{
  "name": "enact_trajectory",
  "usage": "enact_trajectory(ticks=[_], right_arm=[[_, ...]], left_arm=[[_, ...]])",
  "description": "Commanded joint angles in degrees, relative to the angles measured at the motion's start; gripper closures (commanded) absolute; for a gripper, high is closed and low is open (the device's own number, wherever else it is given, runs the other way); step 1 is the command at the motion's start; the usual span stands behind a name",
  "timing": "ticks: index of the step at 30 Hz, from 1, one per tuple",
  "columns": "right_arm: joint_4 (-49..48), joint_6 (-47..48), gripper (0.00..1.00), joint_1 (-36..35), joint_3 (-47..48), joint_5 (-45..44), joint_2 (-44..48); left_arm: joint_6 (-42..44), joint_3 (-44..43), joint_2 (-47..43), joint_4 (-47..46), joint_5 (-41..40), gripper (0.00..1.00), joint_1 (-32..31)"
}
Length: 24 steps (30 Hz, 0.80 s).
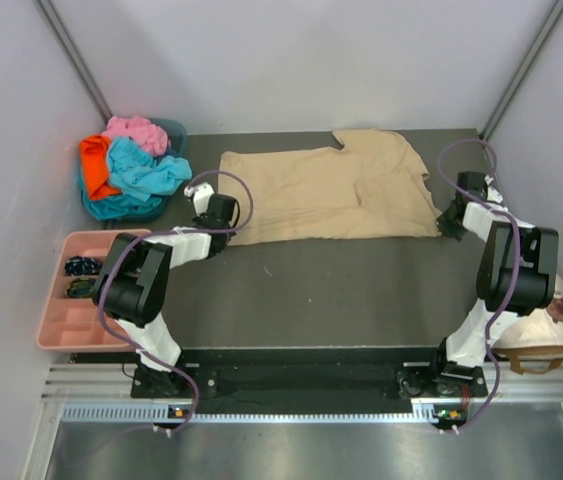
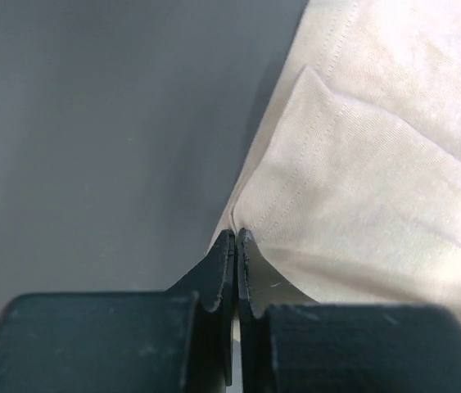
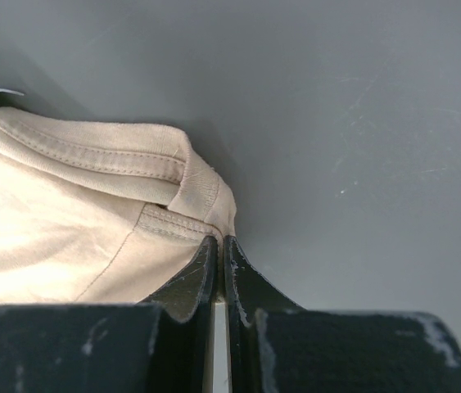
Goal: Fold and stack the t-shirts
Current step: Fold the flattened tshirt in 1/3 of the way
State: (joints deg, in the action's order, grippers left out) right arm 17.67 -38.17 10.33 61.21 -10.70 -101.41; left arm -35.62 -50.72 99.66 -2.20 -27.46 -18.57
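A large tan t-shirt point(image 1: 331, 195) lies spread flat across the back of the dark table. My left gripper point(image 1: 227, 232) is shut on its near left corner; in the left wrist view the closed fingertips point(image 2: 237, 233) pinch the hemmed edge of the tan cloth point(image 2: 361, 164). At the shirt's near right corner my right gripper point(image 1: 448, 225) is shut too, and its tips point(image 3: 220, 240) clamp a bunched seam of the fabric point(image 3: 66, 213). Turquoise point(image 1: 141, 170), orange point(image 1: 94, 165) and pink point(image 1: 136, 130) t-shirts sit heaped at the back left.
The heap rests in a teal bin point(image 1: 175, 130) by the left wall. A pink compartment tray point(image 1: 56, 325) with small dark items lies at the near left. A cream bag point(image 1: 541, 335) sits beside the right arm's base. Grey walls close in both sides.
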Motion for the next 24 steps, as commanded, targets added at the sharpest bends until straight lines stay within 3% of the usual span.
enact_trajectory(ticks=[1,19,24], right_arm=[[0.6,-0.7,1.00,2.1,0.3,-2.6,2.2],[1.3,-1.1,1.00,3.6,-0.5,-4.2,3.6],[1.6,-1.2,1.00,3.6,-0.6,-4.5,3.9]], left_arm=[[0.5,0.4,-2.0,1.2,-0.8,1.00,2.5],[0.5,0.1,-2.4,4.2,-0.8,1.00,3.7],[-0.1,0.9,-4.1,5.5,0.0,0.95,3.7]])
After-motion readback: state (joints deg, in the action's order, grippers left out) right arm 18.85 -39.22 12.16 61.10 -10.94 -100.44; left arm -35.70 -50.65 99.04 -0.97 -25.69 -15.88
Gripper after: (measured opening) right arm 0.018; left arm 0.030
